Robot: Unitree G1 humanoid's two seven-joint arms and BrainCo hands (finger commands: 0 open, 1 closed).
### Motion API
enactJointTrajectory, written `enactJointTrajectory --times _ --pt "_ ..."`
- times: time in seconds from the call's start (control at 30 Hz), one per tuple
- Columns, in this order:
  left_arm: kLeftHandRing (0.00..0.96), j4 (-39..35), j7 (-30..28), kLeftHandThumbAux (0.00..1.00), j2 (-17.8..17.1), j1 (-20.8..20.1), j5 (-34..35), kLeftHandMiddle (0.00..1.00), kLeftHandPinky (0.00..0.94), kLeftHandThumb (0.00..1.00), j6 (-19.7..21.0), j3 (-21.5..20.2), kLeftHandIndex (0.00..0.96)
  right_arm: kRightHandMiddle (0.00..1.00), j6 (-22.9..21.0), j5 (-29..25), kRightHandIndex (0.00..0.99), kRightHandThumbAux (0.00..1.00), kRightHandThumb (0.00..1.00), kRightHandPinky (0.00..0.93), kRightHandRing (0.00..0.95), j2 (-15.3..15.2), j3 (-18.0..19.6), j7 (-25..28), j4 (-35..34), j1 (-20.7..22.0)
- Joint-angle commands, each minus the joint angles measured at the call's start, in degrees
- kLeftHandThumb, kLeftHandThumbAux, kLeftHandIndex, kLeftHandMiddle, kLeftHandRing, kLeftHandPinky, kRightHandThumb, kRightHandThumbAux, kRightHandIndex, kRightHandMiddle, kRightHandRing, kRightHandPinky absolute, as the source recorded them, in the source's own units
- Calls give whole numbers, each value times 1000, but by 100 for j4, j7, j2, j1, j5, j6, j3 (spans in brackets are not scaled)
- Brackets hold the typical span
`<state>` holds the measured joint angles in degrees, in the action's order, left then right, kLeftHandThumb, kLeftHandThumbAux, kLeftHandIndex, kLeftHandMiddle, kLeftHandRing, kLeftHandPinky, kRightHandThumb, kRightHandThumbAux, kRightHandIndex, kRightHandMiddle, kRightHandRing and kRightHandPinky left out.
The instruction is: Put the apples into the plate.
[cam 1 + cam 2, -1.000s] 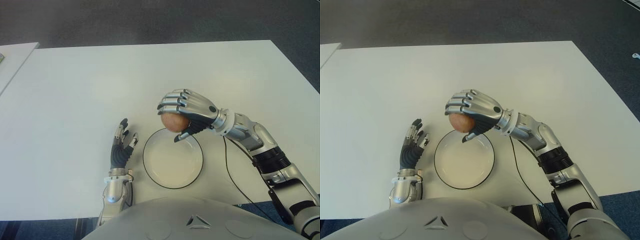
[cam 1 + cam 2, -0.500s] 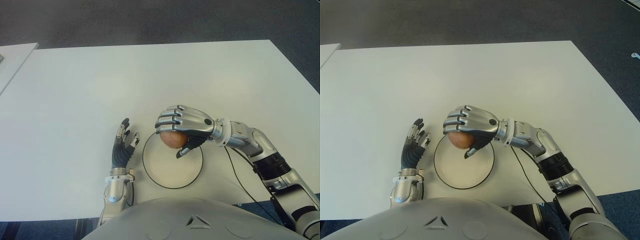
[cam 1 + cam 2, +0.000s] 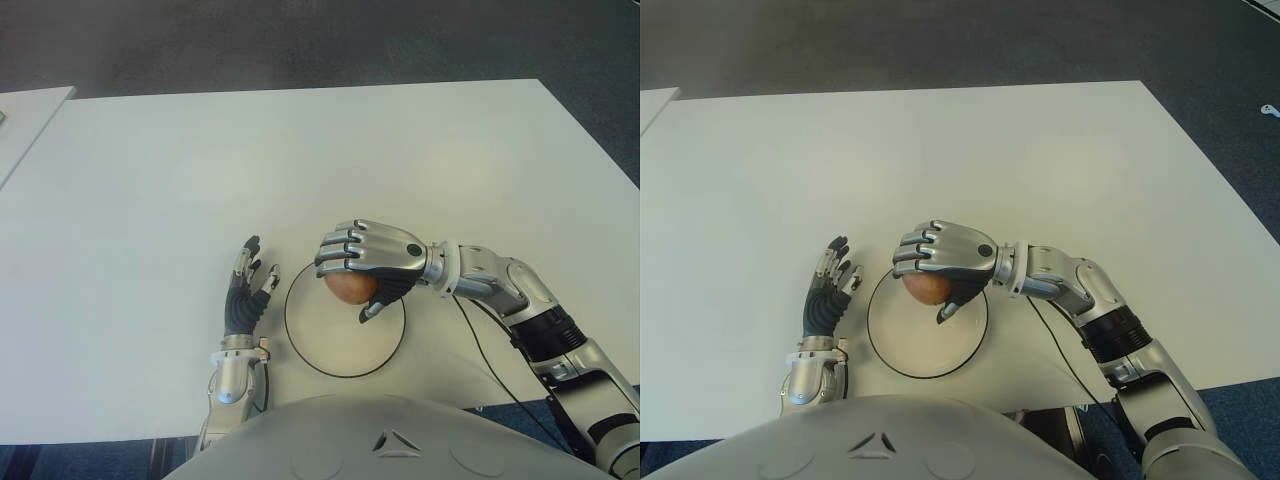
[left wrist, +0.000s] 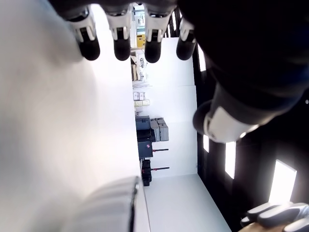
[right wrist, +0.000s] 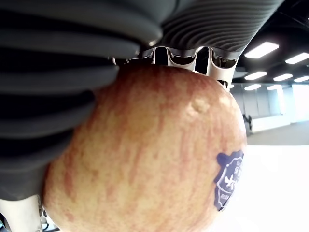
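Note:
A red-yellow apple (image 3: 347, 287) with a small blue sticker (image 5: 228, 180) is held from above by my right hand (image 3: 366, 265), whose fingers curl over it. The hand hovers over the far part of a white plate (image 3: 340, 345) with a dark rim, near the table's front edge. How close the apple is to the plate's surface is hidden by the hand. My left hand (image 3: 245, 290) shows just left of the plate with its fingers straight and nothing in it. No other apple is in view.
The white table (image 3: 200, 170) spreads wide behind and to both sides of the plate. A second white table's corner (image 3: 30, 110) shows at far left. A thin black cable (image 3: 480, 355) runs along my right forearm. Dark carpet lies beyond the table.
My right hand has carried the apple toward me and lower, from the plate's far rim to over the plate. The left hand has stayed still.

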<state>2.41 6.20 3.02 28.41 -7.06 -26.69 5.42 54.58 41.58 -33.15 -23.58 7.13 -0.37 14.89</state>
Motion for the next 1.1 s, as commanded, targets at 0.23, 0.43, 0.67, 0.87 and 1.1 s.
enactJointTrajectory --times 0.23,0.43,0.67,0.87,1.1 --pt "85 4 -3 652 6 32 15 90 96 126 137 -5 83 851 111 75 441 710 711 862 857 -32 -30 81 62 -75" --pt "89 32 -37 652 -18 1 20 94 94 127 102 19 83 741 109 59 431 713 693 696 728 -34 -19 123 31 -44" --pt "78 -21 -71 666 -35 18 23 79 89 153 96 59 76 245 1 -202 187 513 163 202 223 -116 -98 522 30 -14" --pt "79 -86 -16 682 -34 47 -72 74 100 159 121 75 71 77 72 -323 36 487 19 30 49 -140 -74 663 91 -19" --pt "92 -76 -66 691 -12 52 49 83 116 170 139 61 75 8 240 -262 3 450 1 2 4 -167 -32 604 113 -34"
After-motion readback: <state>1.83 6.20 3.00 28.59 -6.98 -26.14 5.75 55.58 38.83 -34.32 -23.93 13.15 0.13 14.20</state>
